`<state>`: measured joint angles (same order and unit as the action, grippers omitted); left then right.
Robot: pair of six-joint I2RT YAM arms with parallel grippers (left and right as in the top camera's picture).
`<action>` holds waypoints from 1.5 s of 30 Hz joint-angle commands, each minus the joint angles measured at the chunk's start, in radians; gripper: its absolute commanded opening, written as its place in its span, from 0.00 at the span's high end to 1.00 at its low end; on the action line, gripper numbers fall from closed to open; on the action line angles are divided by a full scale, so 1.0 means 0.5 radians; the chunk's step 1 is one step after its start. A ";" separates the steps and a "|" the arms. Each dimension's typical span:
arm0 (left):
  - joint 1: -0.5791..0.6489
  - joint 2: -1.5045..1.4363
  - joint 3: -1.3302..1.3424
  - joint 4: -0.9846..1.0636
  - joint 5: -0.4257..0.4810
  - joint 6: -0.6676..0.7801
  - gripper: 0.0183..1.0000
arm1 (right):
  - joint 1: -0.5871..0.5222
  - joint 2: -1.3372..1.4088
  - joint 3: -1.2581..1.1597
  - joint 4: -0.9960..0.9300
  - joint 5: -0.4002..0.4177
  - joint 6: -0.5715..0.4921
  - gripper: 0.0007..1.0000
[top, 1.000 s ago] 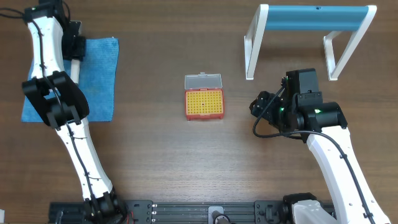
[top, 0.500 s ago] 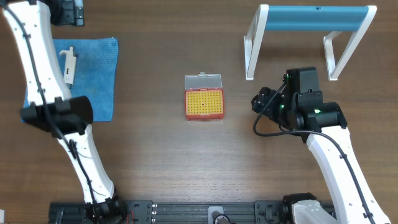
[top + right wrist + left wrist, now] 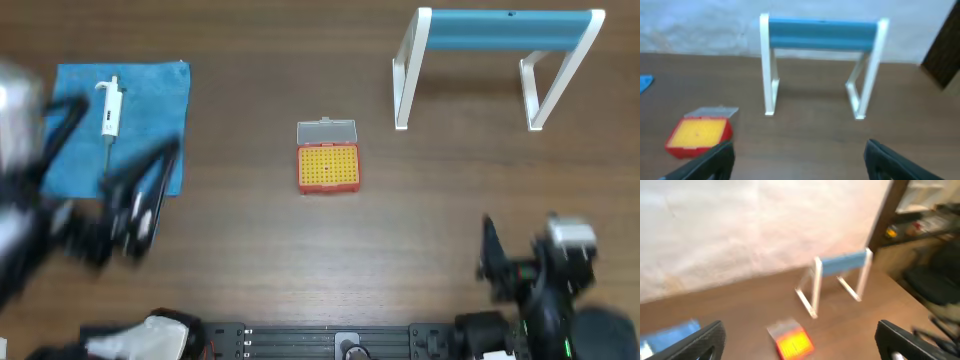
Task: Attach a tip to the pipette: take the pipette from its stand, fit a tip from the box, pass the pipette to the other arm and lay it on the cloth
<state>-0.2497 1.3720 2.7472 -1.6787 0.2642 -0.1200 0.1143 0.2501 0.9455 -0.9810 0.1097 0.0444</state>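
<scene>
Open room: bench (image 3: 250, 230) is bare wood across the whole middle and near strip. There are wide lanes between cloth (image 3: 150, 110) and tip box (image 3: 327, 168), and between box and stand (image 3: 510, 30).

Cloth sits at the far-left side, its left edge close to the bench edge. Stand is at the far-right corner: white legs, blue top bar.

Left arm (image 3: 130, 205) is high at near-left, its links overlapping the cloth's near-right corner. Right arm (image 3: 540, 275) is at near-right, close to the base rail and well apart from box and stand.

Pipette (image 3: 110, 112) lies flat on the cloth, toward its far-left part, fat end to the far edge and thin end to the near edge. It is apart from both arms. Too small to tell whether a tip is on its end.

Left claw (image 3: 799, 326) is spread wide with nothing between the fingers. It looks across the bench at cloth, box and stand.

Right claw (image 3: 800, 144) is also spread wide and holds nothing. Stand is straight ahead of it, box off to one side.

Tip box is mid-bench and stands alone. It has an orange base, with the clear lid (image 3: 327, 130) flipped open on its far side. Inside is a yellow rack of tips. Single tips are too small to make out.
</scene>
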 commanded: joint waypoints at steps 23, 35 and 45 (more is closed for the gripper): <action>0.063 -1.528 -4.231 2.249 -0.486 -0.739 0.00 | 0.008 -0.449 -1.041 -0.045 -0.140 -0.084 0.13; 0.552 -2.737 -5.474 3.406 -0.446 -0.056 0.00 | 0.008 -0.449 -1.041 -0.044 -0.140 -0.084 0.13; 0.552 -2.737 -5.483 3.199 -0.454 -0.056 0.00 | 0.008 -0.449 -1.041 -0.044 -0.140 -0.084 0.13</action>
<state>0.0238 0.0128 0.0086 -0.0746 0.0307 -0.1604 0.1154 0.0326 0.4252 -1.0065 0.0494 0.0051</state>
